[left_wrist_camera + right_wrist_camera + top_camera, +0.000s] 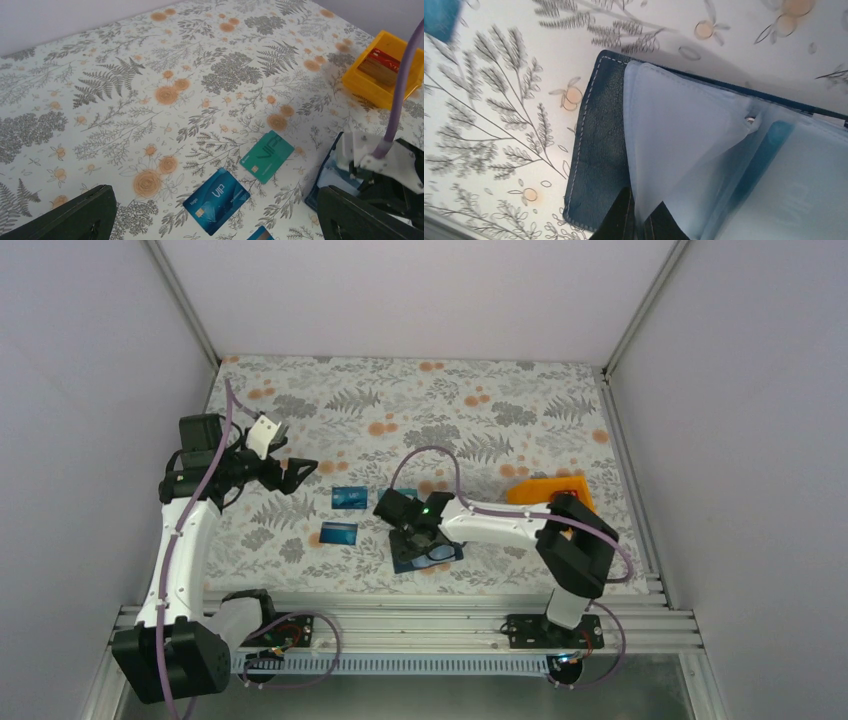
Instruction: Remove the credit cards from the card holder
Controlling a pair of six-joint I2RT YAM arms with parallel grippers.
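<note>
Bolted to the near metal rail, the white-and-black left arm and right arm reach over the table with its grey-and-orange fern-print cloth. The left gripper hangs over the cloth's left side, fingers spread wide and holding nothing. The right gripper is down on the flat rectangular card holder, navy outside with pale blue see-through pockets. The holder lies open near the front middle, and the fingertips are pinched onto the edge of one pocket leaf.

Beyond the right arm sits a small orange plastic bin with a red card in it. Smaller still, the thin plastic credit cards lie apart on the cloth left of the holder: two blue and a teal-green card.

I'd say the emptying is nearly over. A blue strip shows through one sleeve, perhaps a last card, though I can't be sure. Next comes opening that leaf wider to check, then drawing out anything inside.
</note>
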